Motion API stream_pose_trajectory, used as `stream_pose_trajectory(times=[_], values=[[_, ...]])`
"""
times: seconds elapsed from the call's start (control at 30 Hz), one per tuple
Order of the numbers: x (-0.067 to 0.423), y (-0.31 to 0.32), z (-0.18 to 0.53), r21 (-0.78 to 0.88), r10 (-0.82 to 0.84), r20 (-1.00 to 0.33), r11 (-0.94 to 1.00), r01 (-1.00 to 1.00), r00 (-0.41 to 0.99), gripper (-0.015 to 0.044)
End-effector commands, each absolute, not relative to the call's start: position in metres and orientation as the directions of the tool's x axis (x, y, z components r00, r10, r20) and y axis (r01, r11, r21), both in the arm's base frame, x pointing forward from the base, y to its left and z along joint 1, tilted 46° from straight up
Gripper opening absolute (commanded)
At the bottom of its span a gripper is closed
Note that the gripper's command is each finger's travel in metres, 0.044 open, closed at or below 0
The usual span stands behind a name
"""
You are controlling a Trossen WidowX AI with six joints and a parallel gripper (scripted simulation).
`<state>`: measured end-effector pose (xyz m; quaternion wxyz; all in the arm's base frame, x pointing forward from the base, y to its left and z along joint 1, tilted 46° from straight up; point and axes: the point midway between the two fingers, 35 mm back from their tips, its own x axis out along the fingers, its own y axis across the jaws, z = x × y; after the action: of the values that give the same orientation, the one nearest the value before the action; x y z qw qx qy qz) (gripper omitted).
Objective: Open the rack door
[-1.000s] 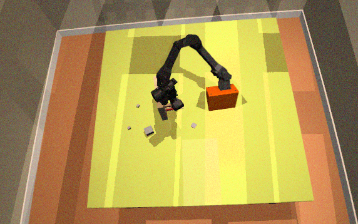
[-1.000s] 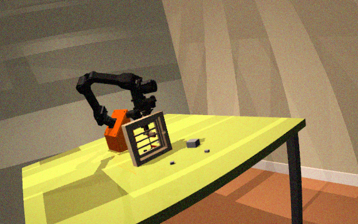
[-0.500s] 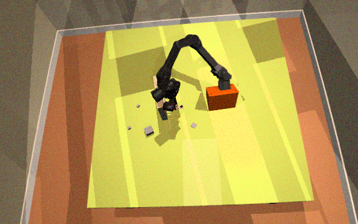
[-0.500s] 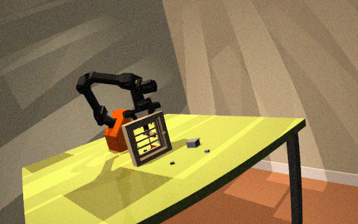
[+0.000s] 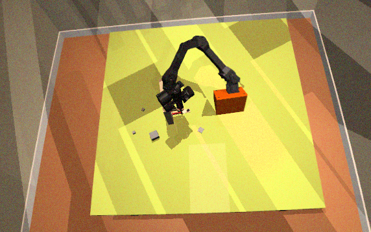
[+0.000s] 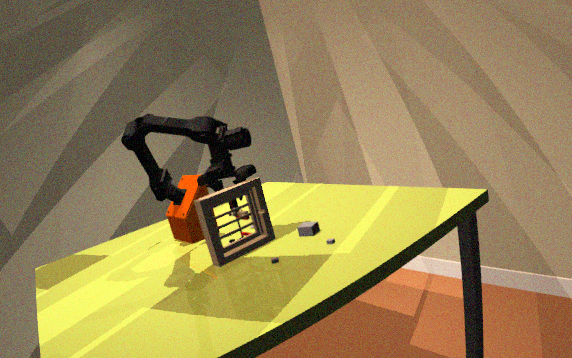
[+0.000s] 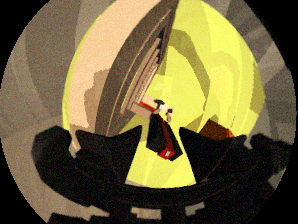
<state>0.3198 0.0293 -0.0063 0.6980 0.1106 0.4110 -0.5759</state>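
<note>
- Overall, a black robot arm (image 5: 182, 55) (image 6: 175, 124) rises from an orange box (image 5: 230, 106) (image 6: 185, 220) (image 7: 216, 129) on a yellow table (image 5: 259, 181) (image 6: 350, 210) (image 7: 192, 65), bending down toward a small rack frame (image 5: 168, 118) (image 6: 206, 231) (image 7: 117, 95).
- The frame, the one container-like piece, stands upright on the table, with pale sides and a dark square face around an opening.
- Through that opening, thin dark bars run across, one above another; a red strip (image 5: 176, 113) (image 6: 245, 234) (image 7: 146, 105) also shows through it. Whether the strip is inside or beyond the frame, I cannot tell.
- The gripper (image 5: 180, 106) (image 6: 234, 201) (image 7: 160, 128) is partly open and grips nothing. It points down beside the frame.
- From the wrist, a dark piece with a red end (image 7: 166, 151) appears in the gap between the fingers. I cannot tell if it is the handle.
- How far the rack door is open is too unclear to tell.
- Near the frame sits a gray block (image 5: 154, 135) (image 6: 308, 229), with smaller gray pieces (image 5: 201, 129) (image 6: 330, 241) scattered around.
</note>
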Motion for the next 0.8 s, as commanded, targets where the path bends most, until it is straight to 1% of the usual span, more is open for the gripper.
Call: stream_pose_trajectory(times=[0.0,0.27,0.33,0.5,0.73,0.77], values=[[0.3197,0.0287,-0.0061,-0.185,-0.716,-0.698,0.18,0.966,0.0,0.0287],[0.3197,0.0287,-0.006,0.09,-0.716,-0.698,-0.088,0.992,0.0,0.0287],[0.3197,0.0286,-0.006,0.113,-0.716,-0.698,-0.111,0.987,0.0,0.0287],[0.3197,0.0286,-0.006,0.113,-0.716,-0.698,-0.111,0.987,0.0,0.0287],[0.3197,0.0286,-0.006,0.113,-0.716,-0.698,-0.111,0.987,0.0,0.0103],[0.3197,0.0286,-0.006,0.113,-0.716,-0.698,-0.111,0.987,0.0,0.0096]])
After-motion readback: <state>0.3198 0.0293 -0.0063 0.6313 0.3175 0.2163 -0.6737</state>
